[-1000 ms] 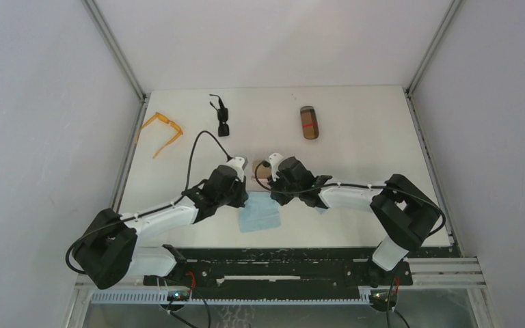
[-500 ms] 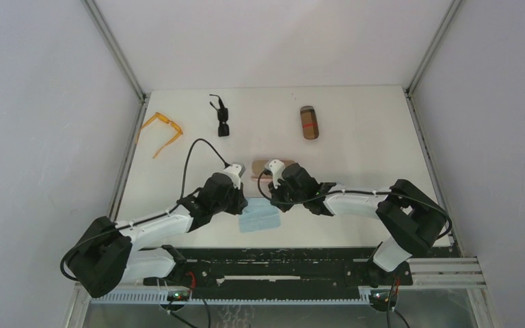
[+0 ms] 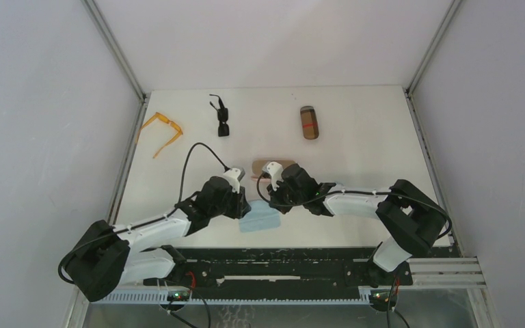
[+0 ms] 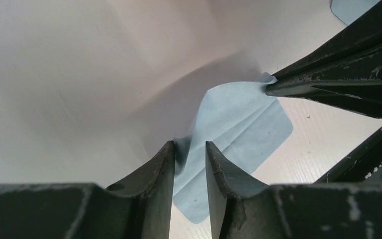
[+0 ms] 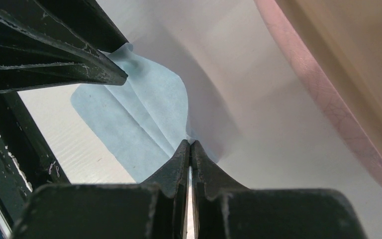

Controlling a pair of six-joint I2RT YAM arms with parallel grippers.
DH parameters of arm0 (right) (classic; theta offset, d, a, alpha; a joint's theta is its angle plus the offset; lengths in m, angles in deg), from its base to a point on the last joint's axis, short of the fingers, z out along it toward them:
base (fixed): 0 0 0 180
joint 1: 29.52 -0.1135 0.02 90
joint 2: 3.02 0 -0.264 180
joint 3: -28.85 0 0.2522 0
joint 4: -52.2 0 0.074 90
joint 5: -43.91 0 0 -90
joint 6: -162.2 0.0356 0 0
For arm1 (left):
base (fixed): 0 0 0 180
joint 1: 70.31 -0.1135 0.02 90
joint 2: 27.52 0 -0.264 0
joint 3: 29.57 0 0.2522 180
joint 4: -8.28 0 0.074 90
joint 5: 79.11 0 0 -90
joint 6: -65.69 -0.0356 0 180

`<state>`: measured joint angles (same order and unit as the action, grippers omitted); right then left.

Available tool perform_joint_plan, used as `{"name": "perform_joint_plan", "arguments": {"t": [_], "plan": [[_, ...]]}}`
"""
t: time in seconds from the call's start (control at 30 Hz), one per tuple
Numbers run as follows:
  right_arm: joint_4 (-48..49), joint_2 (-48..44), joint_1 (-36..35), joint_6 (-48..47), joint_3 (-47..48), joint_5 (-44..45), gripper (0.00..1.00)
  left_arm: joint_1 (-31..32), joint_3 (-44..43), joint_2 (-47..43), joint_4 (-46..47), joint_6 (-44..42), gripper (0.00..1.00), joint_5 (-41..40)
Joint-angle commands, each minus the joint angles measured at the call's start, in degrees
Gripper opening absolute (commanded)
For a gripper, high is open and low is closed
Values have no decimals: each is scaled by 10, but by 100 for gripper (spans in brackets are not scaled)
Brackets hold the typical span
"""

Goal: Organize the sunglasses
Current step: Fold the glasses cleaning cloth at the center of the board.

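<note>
Pinching one light-blue cloth [image 5: 139, 114] corner, right gripper [image 5: 189, 144] is pressed together; left gripper [image 4: 189, 147] slightly spread around the opposite corner; should lower it flat, unwrinkled.

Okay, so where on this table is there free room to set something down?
Widest bare table: right of the brown case, beyond the right arm. Also between the black sunglasses and that case, and near-side of the orange sunglasses. Crowded centre: left gripper, right gripper, blue cloth, pink case.
</note>
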<state>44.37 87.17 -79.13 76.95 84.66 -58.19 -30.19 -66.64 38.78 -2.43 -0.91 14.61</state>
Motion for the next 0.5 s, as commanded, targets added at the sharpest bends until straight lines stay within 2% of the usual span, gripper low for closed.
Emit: {"name": "perform_joint_plan", "arguments": {"t": [0.0, 0.3, 0.47], "plan": [[3, -9, -5, -12, -1, -20, 0, 1, 19, -19, 36, 5, 34, 29], [-19, -12, -15, -9, -2, -30, 0, 2, 45, -50, 33, 18, 35, 31], [-40, -9, -26, -9, -3, -28, 6, 2, 58, -66, 33, 24, 36, 36]]}}
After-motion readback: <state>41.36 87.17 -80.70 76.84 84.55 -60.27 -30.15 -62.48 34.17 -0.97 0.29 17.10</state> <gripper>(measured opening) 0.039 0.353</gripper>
